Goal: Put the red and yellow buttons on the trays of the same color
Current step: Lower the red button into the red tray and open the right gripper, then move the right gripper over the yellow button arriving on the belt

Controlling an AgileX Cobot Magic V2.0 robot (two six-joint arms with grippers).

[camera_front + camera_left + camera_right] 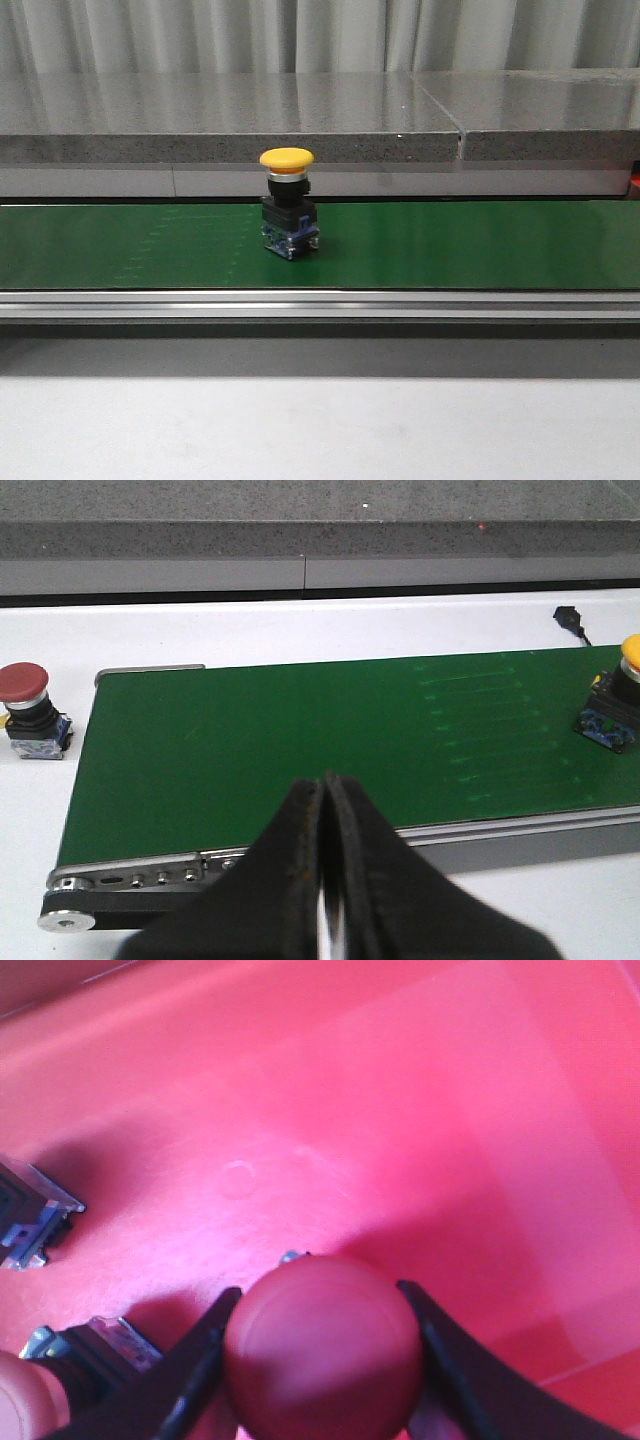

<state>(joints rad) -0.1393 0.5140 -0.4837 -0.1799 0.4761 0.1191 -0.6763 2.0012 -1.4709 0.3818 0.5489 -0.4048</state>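
A yellow button (288,205) stands upright on the green conveyor belt (480,245); it also shows at the edge of the left wrist view as the yellow button (615,705). A red button (30,705) sits on the white table just off the belt's end. My left gripper (322,785) hovers over the belt's near rail, shut with nothing in it. My right gripper (320,1300) is shut on a red button (322,1350), low over the red tray (400,1110). The yellow tray is out of view. Neither gripper shows in the front view.
Two more buttons lie in the red tray, one base (25,1215) and one with a red cap (60,1375), close beside my right fingers. A grey stone ledge (300,120) runs behind the belt. A black plug (570,620) lies on the table beyond it.
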